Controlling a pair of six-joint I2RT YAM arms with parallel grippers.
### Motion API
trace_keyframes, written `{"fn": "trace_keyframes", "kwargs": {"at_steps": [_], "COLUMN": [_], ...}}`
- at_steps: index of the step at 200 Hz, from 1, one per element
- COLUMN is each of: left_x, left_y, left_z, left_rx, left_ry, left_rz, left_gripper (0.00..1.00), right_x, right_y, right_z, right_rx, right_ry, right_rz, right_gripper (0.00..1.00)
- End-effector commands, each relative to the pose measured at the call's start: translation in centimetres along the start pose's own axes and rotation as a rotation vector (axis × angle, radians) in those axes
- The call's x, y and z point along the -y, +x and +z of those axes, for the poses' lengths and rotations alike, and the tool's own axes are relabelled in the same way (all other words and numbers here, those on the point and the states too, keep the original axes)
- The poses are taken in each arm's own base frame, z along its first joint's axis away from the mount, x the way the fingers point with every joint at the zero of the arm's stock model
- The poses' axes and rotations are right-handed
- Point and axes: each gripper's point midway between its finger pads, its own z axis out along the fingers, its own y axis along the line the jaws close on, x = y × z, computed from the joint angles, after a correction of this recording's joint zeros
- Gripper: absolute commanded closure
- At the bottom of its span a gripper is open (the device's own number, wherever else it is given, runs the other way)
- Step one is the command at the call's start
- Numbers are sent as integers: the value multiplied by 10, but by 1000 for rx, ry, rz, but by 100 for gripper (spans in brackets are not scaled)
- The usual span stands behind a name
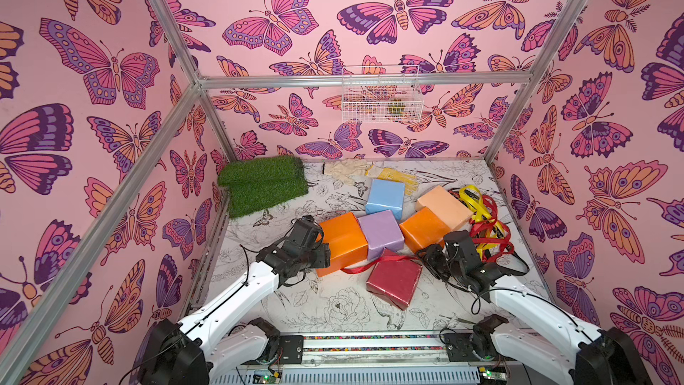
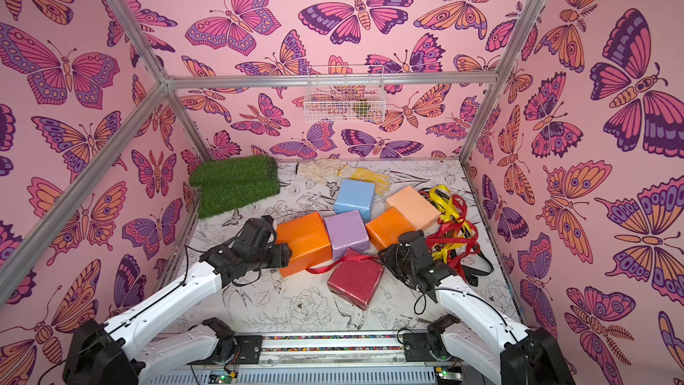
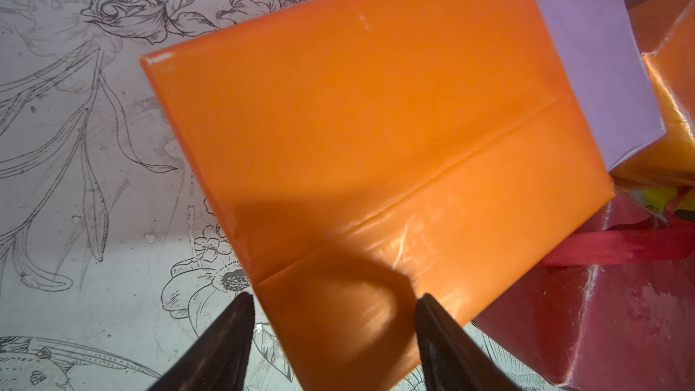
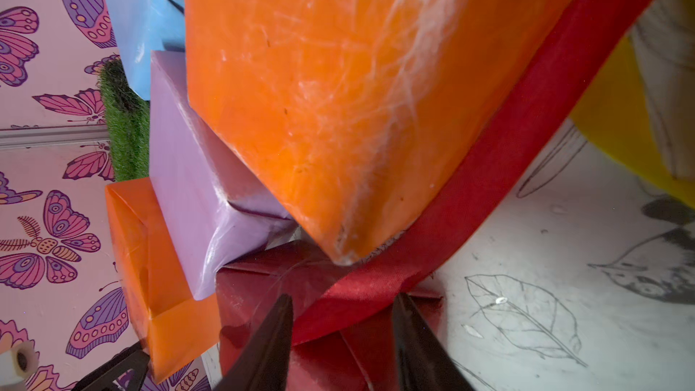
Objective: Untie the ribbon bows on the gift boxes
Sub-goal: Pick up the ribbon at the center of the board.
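Six gift boxes lie clustered in both top views: light blue point(image 1: 385, 198), peach point(image 1: 442, 207), two orange point(image 1: 342, 242) point(image 1: 423, 229), lilac point(image 1: 381, 233) and dark red point(image 1: 394, 277). A red ribbon point(image 1: 388, 259) crosses the dark red box's far edge, its tail trailing toward the left orange box. My right gripper point(image 4: 342, 310) stands open over the dark red box point(image 4: 338, 362), with the red ribbon point(image 4: 489, 167) running between its fingers. My left gripper point(image 3: 334, 306) is open, a corner of the orange box point(image 3: 376, 126) between its fingers.
A loose pile of red, yellow and black ribbons point(image 1: 485, 224) lies at the right beside the peach box. Green turf mat point(image 1: 262, 187) sits at the back left, gloves point(image 1: 370, 174) at the back. A wire basket point(image 1: 381, 96) hangs on the rear wall.
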Motion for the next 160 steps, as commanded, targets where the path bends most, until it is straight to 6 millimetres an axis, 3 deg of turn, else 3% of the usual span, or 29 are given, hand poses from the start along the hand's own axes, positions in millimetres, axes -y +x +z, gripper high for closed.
{"fn": "trace_keyframes", "kwargs": {"at_steps": [1, 45, 74, 102, 160], "left_x": [-10, -10, -10, -10, -11], "left_y": [10, 10, 10, 11, 11], "left_z": [2, 1, 1, 2, 1], "left_rx": [-24, -25, -22, -25, -24], "left_ry": [-44, -39, -40, -41, -43], "left_rz": [21, 21, 21, 21, 22], "left_gripper": [31, 31, 31, 31, 30], "right_x": [-5, -2, 10, 25, 35], "right_y": [-1, 1, 1, -1, 10], "right_z": [4, 1, -14, -28, -3], "right_rx": [15, 10, 31, 55, 9], "right_ry": [-21, -13, 37, 113, 79], "right_rz": [12, 18, -18, -79, -4], "right_gripper": [57, 54, 50, 54, 56]}}
